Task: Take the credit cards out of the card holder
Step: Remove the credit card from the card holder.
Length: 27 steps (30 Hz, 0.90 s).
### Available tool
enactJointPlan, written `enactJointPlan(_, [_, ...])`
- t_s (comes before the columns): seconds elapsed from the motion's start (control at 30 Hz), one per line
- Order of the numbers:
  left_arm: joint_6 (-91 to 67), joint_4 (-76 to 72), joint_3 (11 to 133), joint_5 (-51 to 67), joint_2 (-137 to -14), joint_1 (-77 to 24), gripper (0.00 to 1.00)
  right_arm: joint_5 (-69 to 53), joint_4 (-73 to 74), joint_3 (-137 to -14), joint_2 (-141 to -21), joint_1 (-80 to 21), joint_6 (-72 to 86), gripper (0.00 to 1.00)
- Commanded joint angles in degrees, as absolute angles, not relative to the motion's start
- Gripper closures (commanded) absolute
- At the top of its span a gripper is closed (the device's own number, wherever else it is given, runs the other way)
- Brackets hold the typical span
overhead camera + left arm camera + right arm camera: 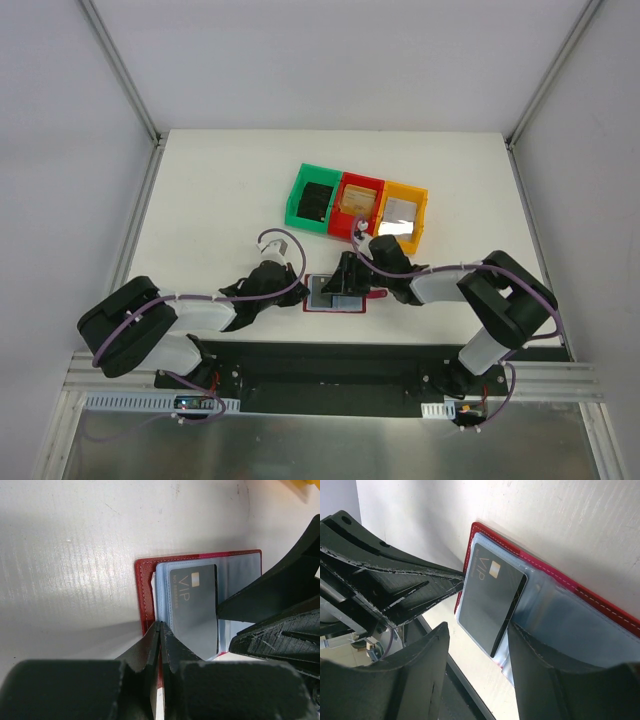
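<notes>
Your left gripper [160,626] is closed, tips on the card holder [144,580].
Your right gripper [477,627] stands open astride the grey VIP card [490,600], askew on its pocket.

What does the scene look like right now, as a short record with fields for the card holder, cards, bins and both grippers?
card holder: red, open flat on the table, blue-grey pockets up
card at holder: dark grey VIP card, on the pockets
left gripper: shut, tip on the holder's edge
right gripper: open, jaws at the VIP card's edge
bins: green bin holds a black card, red bin a tan card, orange bin a silvery card
</notes>
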<state>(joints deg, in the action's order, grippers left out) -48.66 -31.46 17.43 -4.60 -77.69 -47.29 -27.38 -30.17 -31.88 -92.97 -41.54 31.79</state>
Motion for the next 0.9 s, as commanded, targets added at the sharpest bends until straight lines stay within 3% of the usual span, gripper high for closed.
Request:
enactJointPlan(0.0, [-48.5,-28.5,17.1,-3.7,-79.7,-47.7,1.0,-29.6,-35.5,-30.9,-91.8,-41.7,33.0,0.48])
enactJointPlan(0.87, [-48.9,-28.9,17.4,-2.8,-81.8,-48.3,1.0,-32.3,-45.4,-29.6,-93.2,-41.0,37.5,0.48])
